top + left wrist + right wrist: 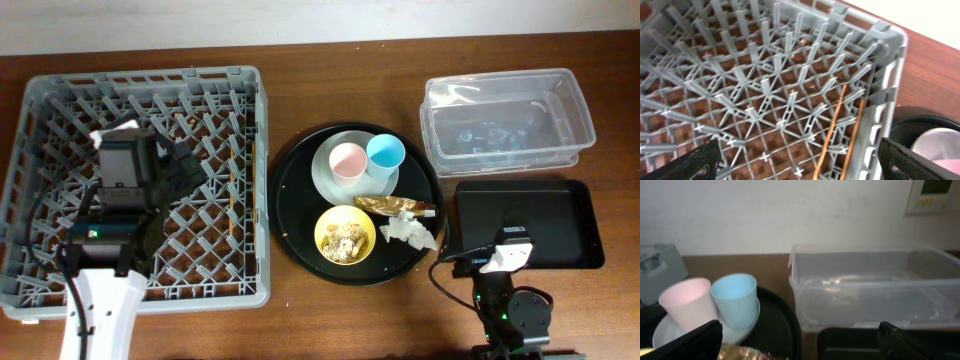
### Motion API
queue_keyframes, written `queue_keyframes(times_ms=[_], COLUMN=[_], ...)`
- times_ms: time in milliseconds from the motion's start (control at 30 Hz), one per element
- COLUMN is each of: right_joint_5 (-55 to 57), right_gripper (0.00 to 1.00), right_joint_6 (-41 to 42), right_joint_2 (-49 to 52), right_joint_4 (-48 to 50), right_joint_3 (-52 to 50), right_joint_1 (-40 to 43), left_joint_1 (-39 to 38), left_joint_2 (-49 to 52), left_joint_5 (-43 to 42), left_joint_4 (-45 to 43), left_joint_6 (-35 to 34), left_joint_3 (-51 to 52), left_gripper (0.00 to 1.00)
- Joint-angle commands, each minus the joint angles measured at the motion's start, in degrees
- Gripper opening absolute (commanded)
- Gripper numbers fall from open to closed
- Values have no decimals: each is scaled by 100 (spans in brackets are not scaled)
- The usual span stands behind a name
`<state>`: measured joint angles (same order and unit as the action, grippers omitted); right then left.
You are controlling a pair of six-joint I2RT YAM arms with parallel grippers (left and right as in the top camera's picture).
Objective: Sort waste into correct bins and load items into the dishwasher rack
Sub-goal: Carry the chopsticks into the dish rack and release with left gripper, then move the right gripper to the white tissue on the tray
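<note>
Two chopsticks (830,131) flat just inside rack (887,95) edge, left and right jaws wide apart

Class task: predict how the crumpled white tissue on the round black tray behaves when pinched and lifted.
The crumpled white tissue looks thin and creased: probably light, floppy, easily squashed. It seems to touch the gold foil wrapper, so lifting might drag that.
</note>
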<state>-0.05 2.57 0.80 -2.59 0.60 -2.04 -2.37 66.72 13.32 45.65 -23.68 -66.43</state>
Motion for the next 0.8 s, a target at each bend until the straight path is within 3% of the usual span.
queue_keyframes(times_ms=[0, 100, 267, 333, 533, 633, 767], right_joint_5=[-85, -1121, -966, -964, -964, -1093, -1937], right_gripper=[99, 99, 99, 99, 99, 99, 99], right_joint_6=[-22, 15, 59, -92, -833, -809, -815], right_joint_2=[-28, -26, 603, 1386, 4583, 5783, 6645], right_joint_4=[127, 520, -852, -1709, -5744, -6699, -7112], right_joint_3=[-28, 96, 1659, 2712, 6544, 7718, 7976], right_joint_1=[-20, -20, -17, -15, -15, -15, -20], left_joint_1=[72, 68, 68, 68, 68, 68, 68], left_joint_2=[11, 11, 11, 11, 11, 11, 11], left_joint_5=[-63, -63, -63, -63, -63, -63, -63], left_joint_4=[39, 37, 39, 37, 39, 39, 39], left_joint_6=[-74, -74, -74, -74, -74, -74, -74], left_joint_3=[-42, -42, -42, -42, -42, -42, -42], left_gripper=[99, 99, 99, 99, 99, 99, 99])
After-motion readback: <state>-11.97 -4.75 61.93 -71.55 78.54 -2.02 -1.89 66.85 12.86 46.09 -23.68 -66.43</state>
